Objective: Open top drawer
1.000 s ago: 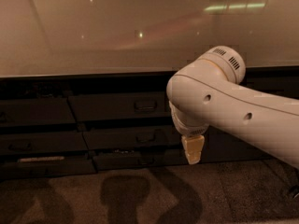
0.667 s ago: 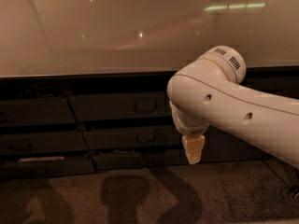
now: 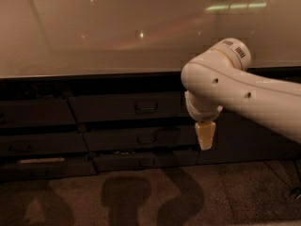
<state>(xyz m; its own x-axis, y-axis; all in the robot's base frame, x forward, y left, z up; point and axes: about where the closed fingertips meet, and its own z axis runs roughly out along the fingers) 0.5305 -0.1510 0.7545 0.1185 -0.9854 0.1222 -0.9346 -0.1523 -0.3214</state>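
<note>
The cream-tipped pincer (image 3: 205, 135) hangs pointing down; whether it is spread or pressed together I cannot tell. The wide dark grey top drawer (image 3: 103, 109) appears shut, up and left of it. Best to meet its small rectangular loop handle (image 3: 146, 106) squarely, then pull straight out.

The top drawer (image 3: 106, 108) lies just under the countertop (image 3: 117, 36) with lower drawers (image 3: 117, 139) stacked beneath it, and the gripper (image 3: 205, 138) hangs out in front, right of and lower than the drawer's handle (image 3: 146, 106), above the floor (image 3: 202, 197).
</note>
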